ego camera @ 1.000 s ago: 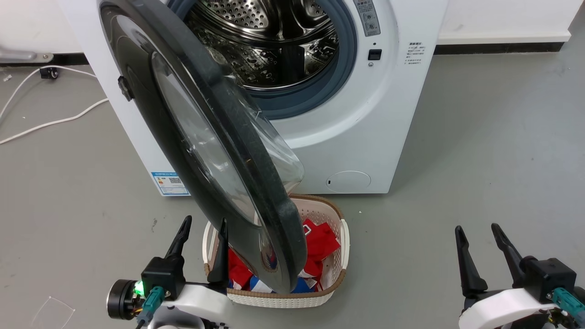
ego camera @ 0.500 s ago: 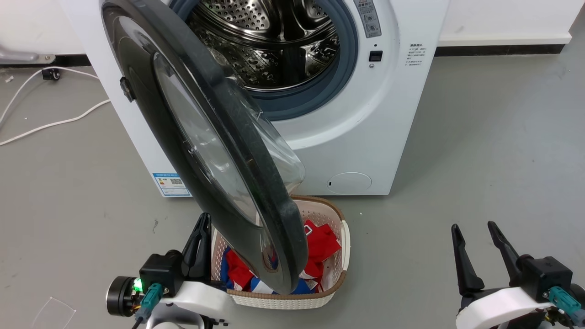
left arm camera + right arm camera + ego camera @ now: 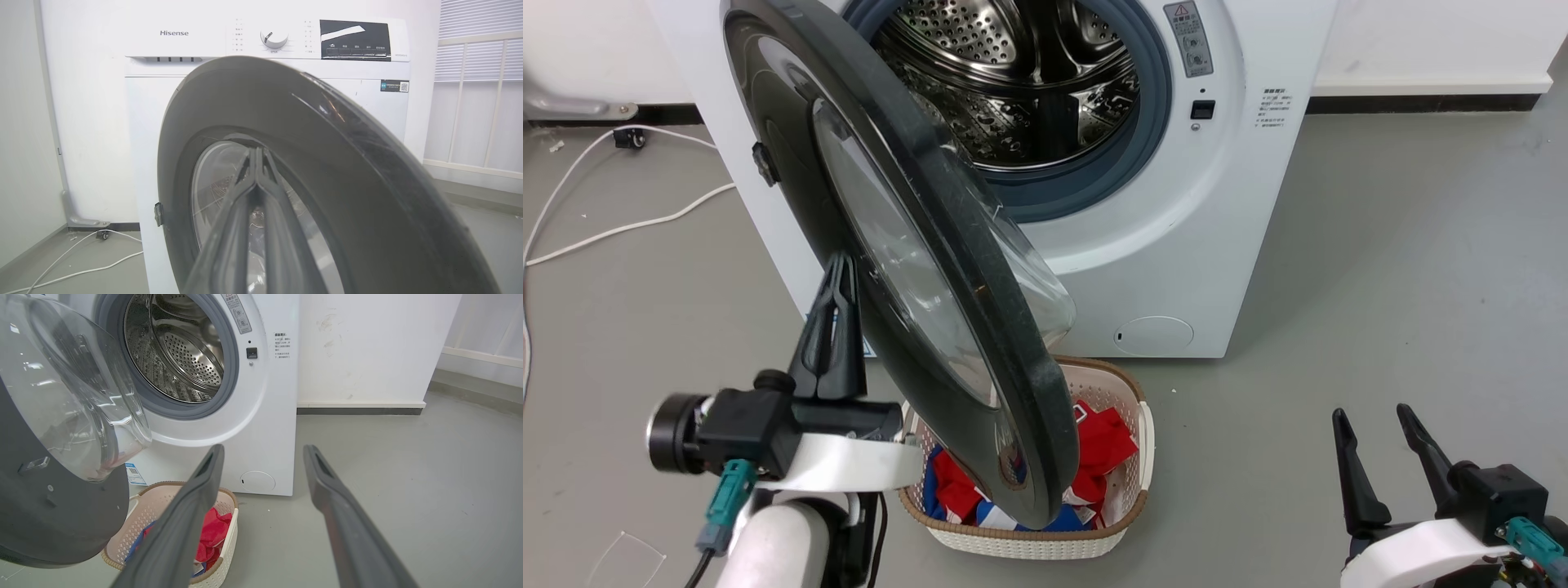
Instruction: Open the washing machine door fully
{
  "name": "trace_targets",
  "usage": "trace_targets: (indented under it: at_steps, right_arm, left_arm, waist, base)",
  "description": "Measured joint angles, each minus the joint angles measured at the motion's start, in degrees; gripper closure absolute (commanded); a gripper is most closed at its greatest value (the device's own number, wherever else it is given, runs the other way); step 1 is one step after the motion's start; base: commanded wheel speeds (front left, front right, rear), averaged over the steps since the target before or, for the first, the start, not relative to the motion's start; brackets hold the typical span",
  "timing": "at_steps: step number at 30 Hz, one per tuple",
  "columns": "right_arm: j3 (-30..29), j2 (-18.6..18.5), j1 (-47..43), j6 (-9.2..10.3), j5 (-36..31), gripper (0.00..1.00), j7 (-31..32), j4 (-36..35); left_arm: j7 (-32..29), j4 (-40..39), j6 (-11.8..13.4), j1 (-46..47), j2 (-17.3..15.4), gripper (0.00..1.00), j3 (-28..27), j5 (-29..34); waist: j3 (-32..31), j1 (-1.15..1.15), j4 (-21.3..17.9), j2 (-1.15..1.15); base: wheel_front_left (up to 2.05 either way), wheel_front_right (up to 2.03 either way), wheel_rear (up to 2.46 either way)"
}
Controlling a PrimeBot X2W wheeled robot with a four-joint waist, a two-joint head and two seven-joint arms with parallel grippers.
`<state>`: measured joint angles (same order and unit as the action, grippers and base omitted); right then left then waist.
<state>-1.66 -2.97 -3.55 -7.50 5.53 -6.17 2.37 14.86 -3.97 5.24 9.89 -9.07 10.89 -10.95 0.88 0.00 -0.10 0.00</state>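
Our left gripper (image 3: 843, 269) (fingers together) is nearer, just left of the washing machine door (image 3: 890, 269); our right gripper (image 3: 1370, 412), fingers apart, hangs well apart.

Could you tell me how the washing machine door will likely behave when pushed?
The door looks thick and rigid, so it should swing as one piece rather than flex. Its glossy face may let the shut left fingers slip. The bulging glass suggests some weight.

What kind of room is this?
Probably a laundry room: a white washing machine stands against the wall with its round door hanging open, and a basket of red and blue clothes sits on the grey floor.
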Motion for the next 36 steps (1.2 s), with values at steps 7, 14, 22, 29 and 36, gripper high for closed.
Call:
trace_targets:
  at_steps: [7, 14, 22, 29, 36]
  right_arm:
    - [-0.32, 0.0, -0.19, 0.0, 0.13, 0.0, 0.34, 0.07]
    - [-0.43, 0.0, -0.38, 0.0, 0.29, 0.0, 0.74, 0.11]
    - [-1.01, 0.01, -0.67, 0.0, 0.56, 0.0, 1.19, -0.08]
    - [-0.96, 0.02, -0.72, 0.0, 0.73, 0.0, 1.71, -0.16]
    - [-0.76, 0.02, -0.51, 0.0, 0.73, 0.0, 2.01, -0.19]
  left_arm:
    - [-1.44, -11.72, 0.53, 2.78, 0.22, 1.0, 1.66, 1.38]
    - [-6.0, -19.94, -1.12, 3.27, 1.8, 1.0, 7.32, 0.48]
    - [-13.65, -20.59, -5.8, 0.21, 2.89, 1.0, 19.13, -2.45]
    - [-18.81, -14.45, -7.78, -5.11, 3.77, 1.0, 27.83, -5.42]
    - [-18.7, -4.56, -6.01, -6.82, 3.68, 1.0, 27.48, -5.46]
  waist:
    - [-0.64, 0.0, 0.15, 0.0]
    - [-1.04, 0.0, 0.19, 0.0]
    - [-0.69, 0.0, 0.65, 0.0]
    - [-0.4, 0.0, 0.47, 0.0]
    - [0.79, 0.0, 0.05, 0.0]
  base:
    - [0.0, 0.0, 0.0]
    - [0.0, 0.0, 0.0]
    - [0.0, 0.0, 0.0]
    - [0.0, 0.0, 0.0]
    - [0.0, 0.0, 0.0]
